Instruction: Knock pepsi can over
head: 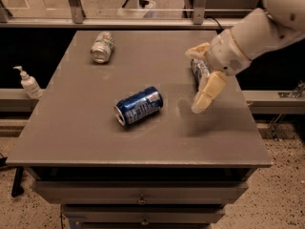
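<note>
Lying on its side, the pepsi can rests around the middle of the counter, one end aimed at the front-left corner. The gripper hovers near the right edge, clear of it, fingers spread wide. A second can lies partly hidden behind the gripper, and a third can lies near the back edge.

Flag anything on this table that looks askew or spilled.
All three cans lie on their sides: the pepsi can in the middle, the pale can back left, the silver-and-blue can behind the gripper, which hangs open at the right. No spill shows.
</note>
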You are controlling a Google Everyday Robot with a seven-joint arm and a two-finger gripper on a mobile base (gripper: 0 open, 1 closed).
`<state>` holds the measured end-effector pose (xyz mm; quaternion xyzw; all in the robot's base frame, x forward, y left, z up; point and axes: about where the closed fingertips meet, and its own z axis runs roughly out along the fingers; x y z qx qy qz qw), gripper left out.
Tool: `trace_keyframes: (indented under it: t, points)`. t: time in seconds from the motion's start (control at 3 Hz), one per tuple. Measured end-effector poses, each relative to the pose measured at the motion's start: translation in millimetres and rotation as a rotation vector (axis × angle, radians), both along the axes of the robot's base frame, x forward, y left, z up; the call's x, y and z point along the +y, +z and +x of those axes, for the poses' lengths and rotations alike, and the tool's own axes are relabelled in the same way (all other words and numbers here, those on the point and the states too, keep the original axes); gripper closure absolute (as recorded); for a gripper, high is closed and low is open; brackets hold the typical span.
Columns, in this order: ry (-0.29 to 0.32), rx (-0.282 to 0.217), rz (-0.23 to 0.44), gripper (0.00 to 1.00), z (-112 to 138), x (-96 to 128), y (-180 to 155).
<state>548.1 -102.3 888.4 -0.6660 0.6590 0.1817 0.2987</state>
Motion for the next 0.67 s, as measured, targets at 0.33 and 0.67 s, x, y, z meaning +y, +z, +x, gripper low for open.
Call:
trace_keyframes:
  t: [0.33, 0.67]
  points:
    - [-0.163, -0.005, 0.167, 0.0, -19, -44, 8]
    - [-0.243, -0.007, 0.221, 0.0, -33, -76, 19]
